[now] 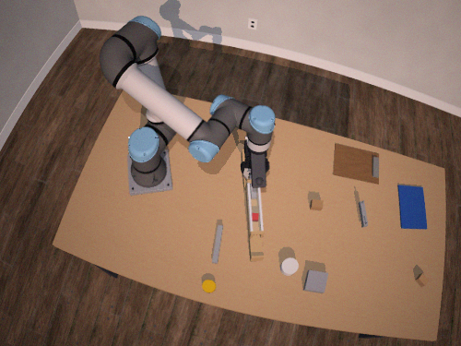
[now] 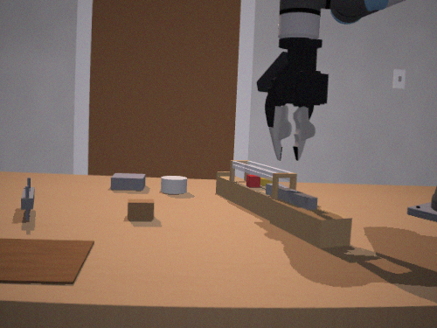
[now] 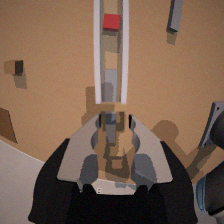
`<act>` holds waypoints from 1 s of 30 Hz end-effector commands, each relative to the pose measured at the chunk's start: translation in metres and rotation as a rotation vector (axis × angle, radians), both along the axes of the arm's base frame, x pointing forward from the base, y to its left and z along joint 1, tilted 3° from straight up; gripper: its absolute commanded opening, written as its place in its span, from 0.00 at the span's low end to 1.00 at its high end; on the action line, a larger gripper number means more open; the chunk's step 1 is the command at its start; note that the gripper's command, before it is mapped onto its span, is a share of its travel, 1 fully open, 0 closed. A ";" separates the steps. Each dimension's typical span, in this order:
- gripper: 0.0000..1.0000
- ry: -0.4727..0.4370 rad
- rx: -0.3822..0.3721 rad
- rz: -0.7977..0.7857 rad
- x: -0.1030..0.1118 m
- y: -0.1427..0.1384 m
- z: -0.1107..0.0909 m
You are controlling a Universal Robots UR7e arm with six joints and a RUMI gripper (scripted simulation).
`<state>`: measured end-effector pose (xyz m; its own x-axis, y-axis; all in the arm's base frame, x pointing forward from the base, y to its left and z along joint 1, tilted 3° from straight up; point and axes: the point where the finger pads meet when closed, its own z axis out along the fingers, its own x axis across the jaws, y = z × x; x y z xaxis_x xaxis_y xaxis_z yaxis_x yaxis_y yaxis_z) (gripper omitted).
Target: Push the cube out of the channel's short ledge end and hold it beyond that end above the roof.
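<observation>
The red cube [image 1: 254, 217] sits inside the long wooden channel [image 1: 255, 228], under its pale roof rails; it also shows in the exterior view [image 2: 253, 180] and at the top of the wrist view [image 3: 111, 21]. A grey stick [image 2: 290, 195] lies in the channel behind the cube, towards the arm, and shows in the wrist view [image 3: 110, 82]. My gripper [image 2: 288, 157] hangs well above the channel's open part near the roof's end, pointing down. Its fingers are nearly together with a narrow gap and hold nothing.
A grey bar [image 1: 217, 242] lies left of the channel. A white cylinder [image 1: 289, 266], a grey box [image 1: 315, 281] and a yellow disc [image 1: 208, 285] stand near the channel's far end. A brown cube [image 1: 315, 204], a brown board [image 1: 355, 162] and a blue mat [image 1: 411, 206] lie to the right.
</observation>
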<state>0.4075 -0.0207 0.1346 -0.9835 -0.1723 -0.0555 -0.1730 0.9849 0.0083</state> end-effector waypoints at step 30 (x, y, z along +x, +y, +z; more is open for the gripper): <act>0.22 0.001 0.010 -0.166 -0.088 -0.232 -0.009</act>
<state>0.3260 -0.2425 0.1262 -0.9985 -0.0131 -0.0535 -0.0141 0.9997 0.0178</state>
